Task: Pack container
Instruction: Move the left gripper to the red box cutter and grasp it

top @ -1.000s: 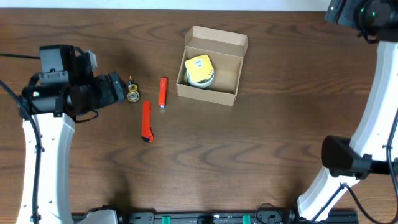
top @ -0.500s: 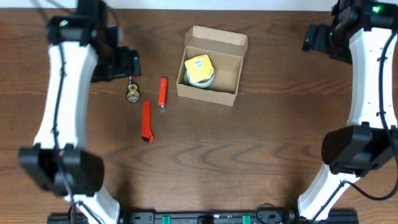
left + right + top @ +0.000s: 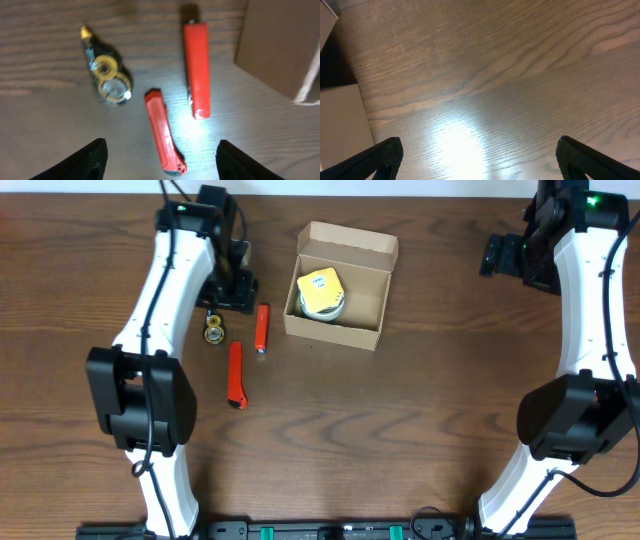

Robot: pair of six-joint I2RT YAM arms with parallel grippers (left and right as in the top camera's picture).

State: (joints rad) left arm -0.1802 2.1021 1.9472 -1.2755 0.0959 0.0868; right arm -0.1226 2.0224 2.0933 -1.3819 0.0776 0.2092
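Note:
The brown cardboard container [image 3: 341, 322] stands open at the back centre, with a yellow tape roll [image 3: 320, 292] inside; its side wall shows in the left wrist view [image 3: 280, 45]. Left of it lie a red cutter [image 3: 262, 328] [image 3: 197, 70], a second red cutter [image 3: 236, 374] [image 3: 163, 131] and a small yellow-and-black tape dispenser [image 3: 213, 330] [image 3: 107, 82]. My left gripper [image 3: 231, 296] [image 3: 162, 155] hangs open and empty above these. My right gripper [image 3: 499, 255] [image 3: 481, 157] is open and empty over bare table to the right of the container.
The dark wooden table [image 3: 400, 430] carries nothing else. A corner of the container [image 3: 340, 125] shows at the left of the right wrist view.
My left arm swung from the far left to above the cutters and tape dispenser beside the container. My right arm came down a long way. The objects have not moved.

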